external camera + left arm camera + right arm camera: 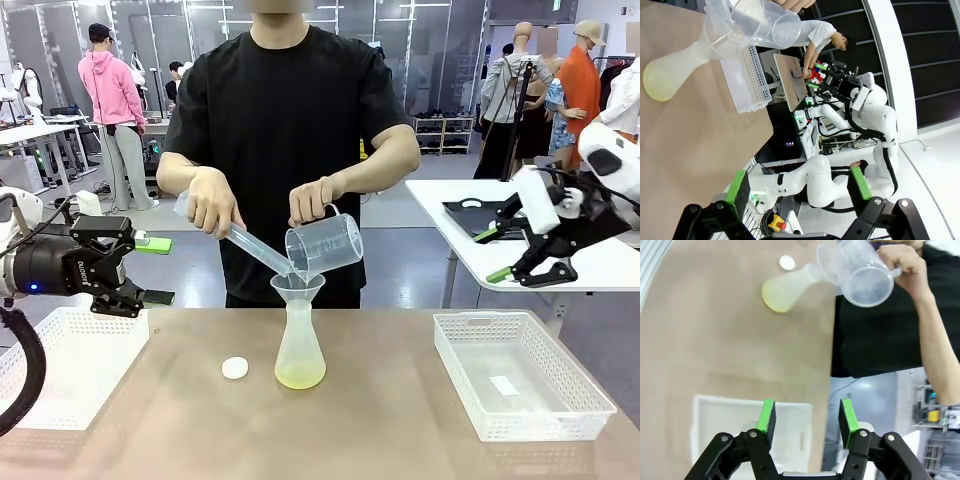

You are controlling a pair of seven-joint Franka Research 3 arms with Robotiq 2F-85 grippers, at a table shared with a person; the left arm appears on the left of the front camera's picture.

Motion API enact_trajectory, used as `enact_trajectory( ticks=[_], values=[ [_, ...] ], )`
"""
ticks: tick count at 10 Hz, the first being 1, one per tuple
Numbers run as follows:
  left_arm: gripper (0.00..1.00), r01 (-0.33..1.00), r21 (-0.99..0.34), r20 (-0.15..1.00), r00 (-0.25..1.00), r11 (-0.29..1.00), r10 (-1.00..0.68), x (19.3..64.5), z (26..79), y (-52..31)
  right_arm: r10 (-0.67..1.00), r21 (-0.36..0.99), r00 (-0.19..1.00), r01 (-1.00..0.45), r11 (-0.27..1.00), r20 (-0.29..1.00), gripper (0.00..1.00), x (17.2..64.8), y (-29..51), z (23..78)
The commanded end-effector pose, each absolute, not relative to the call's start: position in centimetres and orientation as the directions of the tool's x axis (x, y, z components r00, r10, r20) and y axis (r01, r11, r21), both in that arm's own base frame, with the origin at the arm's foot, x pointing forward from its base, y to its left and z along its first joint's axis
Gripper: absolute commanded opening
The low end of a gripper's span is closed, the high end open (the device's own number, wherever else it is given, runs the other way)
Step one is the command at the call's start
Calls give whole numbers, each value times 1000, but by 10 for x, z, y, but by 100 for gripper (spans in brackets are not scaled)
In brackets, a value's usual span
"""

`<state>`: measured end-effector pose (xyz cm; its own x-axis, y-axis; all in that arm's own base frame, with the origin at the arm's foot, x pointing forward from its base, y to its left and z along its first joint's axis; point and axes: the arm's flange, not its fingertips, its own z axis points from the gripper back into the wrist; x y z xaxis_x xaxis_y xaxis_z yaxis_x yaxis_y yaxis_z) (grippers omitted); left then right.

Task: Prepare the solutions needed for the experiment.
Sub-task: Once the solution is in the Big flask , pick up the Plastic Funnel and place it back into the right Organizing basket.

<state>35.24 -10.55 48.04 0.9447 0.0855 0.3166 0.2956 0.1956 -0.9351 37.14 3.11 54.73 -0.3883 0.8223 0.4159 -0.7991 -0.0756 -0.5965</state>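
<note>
At the table's (400, 430) middle, the yellowish solution (300, 377) lies low in the conical flask (299, 345), whose funnel (297, 289) may overflow or topple under the person's (290, 140) measuring jug (327, 245) and graduated cylinder (252, 248) pouring together, while the left gripper (155, 270) and right gripper (493, 255) hang empty, jaws apart.

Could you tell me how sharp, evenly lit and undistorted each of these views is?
Front view: even light, sharp; the solutions show as a yellowish layer in the flask, with only soft shadows on the table. Left wrist view: rolled sideways, straight lines bowing toward the edges. Right wrist view: the white basket beyond the right gripper looks soft and washed out.
</note>
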Motion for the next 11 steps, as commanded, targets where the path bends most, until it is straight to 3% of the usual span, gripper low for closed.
enact_trajectory(
  ticks=[1,2,5,6,7,10,11],
  values=[
    [100,297,-938,317,944,176,93,352,482,-108,811,-526,-331,-850,-34,482,64,358,42,573],
    [100,297,-938,317,944,176,93,352,482,-108,822,-596,-388,-799,-76,416,64,371,31,547],
    [100,297,-938,317,944,176,93,352,482,-108,827,-559,-361,-826,-69,431,64,366,41,558],
    [100,297,-938,317,944,176,93,352,482,-108,858,-393,-101,-911,123,503,64,362,63,554],
    [100,297,-938,317,944,176,93,352,482,-108,805,-262,161,-894,364,570,64,356,75,555],
    [100,297,-938,317,944,176,93,352,482,-108,721,-72,393,-850,521,571,64,357,69,547],
    [100,297,-938,317,944,176,93,352,482,-108,765,-108,314,-889,444,562,64,349,70,545]
  ],
)
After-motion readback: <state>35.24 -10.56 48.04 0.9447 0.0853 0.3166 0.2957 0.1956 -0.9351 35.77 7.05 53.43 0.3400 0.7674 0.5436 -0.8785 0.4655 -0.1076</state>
